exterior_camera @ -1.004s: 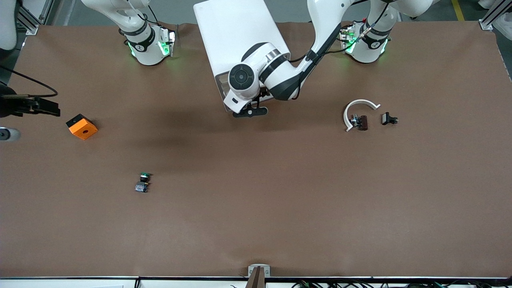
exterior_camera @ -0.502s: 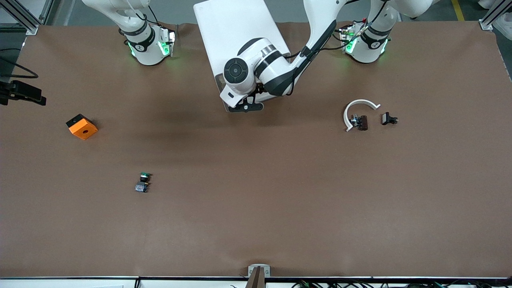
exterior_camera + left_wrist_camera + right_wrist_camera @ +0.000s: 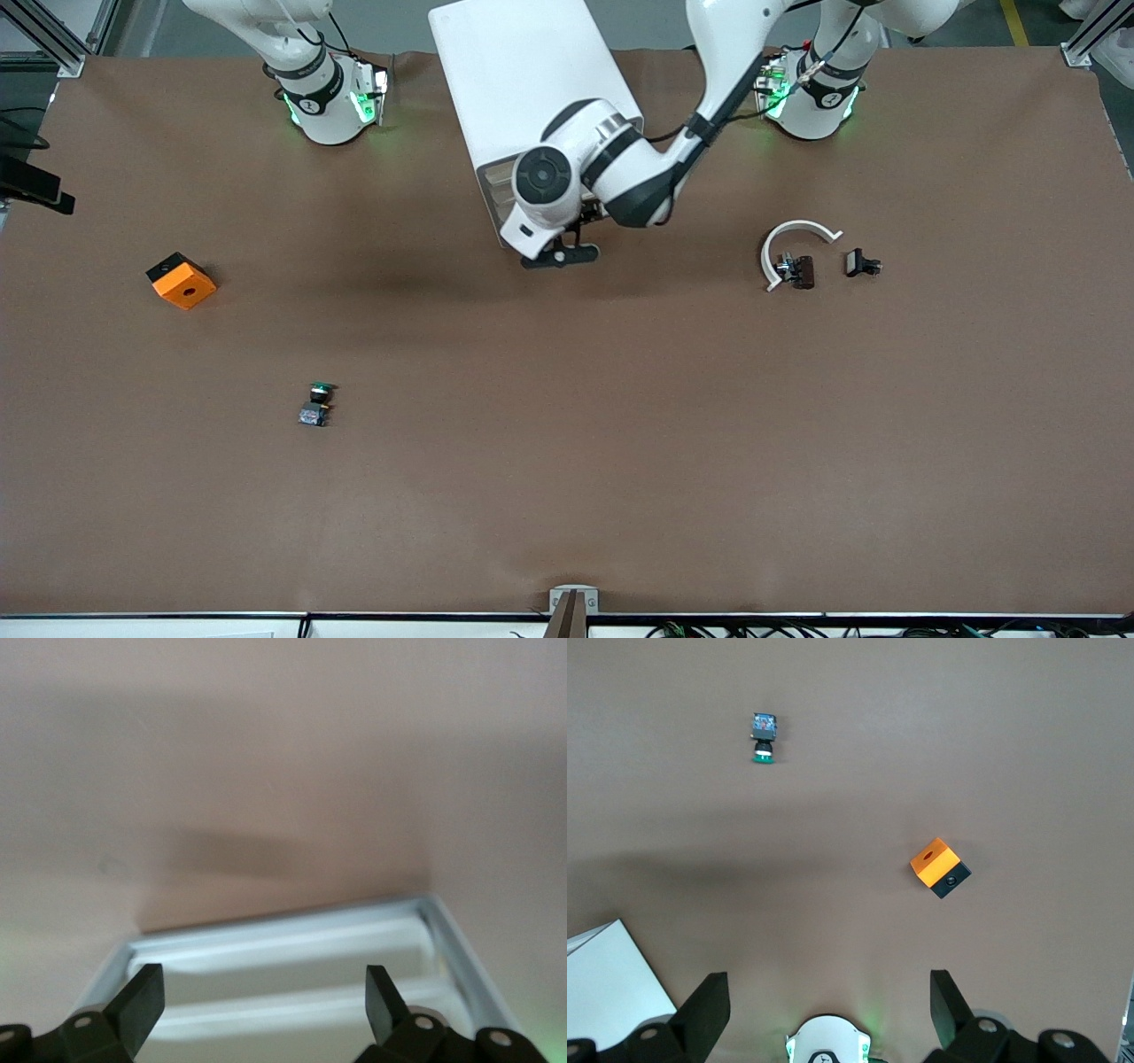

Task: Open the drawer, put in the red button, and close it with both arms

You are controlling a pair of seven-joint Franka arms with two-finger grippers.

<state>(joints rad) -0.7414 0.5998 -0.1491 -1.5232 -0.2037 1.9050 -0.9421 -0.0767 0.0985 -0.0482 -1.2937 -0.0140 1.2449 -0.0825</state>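
Note:
The white cabinet (image 3: 523, 80) stands between the arm bases. My left gripper (image 3: 560, 255) hangs at its front, and the arm hides the drawer fronts in the front view. In the left wrist view my left gripper (image 3: 261, 1010) is open and empty at the cabinet's pale rimmed front, its drawers closed. No red button shows on the part of the cabinet front I see, nor on the table. My right gripper (image 3: 37, 190) is at the table's edge by the right arm's end. In its wrist view it (image 3: 828, 1010) is open and empty, high above the table.
A green-capped button (image 3: 315, 403) lies nearer the front camera and also shows in the right wrist view (image 3: 763, 735). An orange box (image 3: 181, 281) sits toward the right arm's end. A white curved piece (image 3: 797, 232), a dark brown part (image 3: 800, 270) and a small black part (image 3: 861, 263) lie toward the left arm's end.
My left gripper moved in toward the cabinet front, then came back out toward the front camera. My right gripper drew away toward the table's edge, almost out of the front view.

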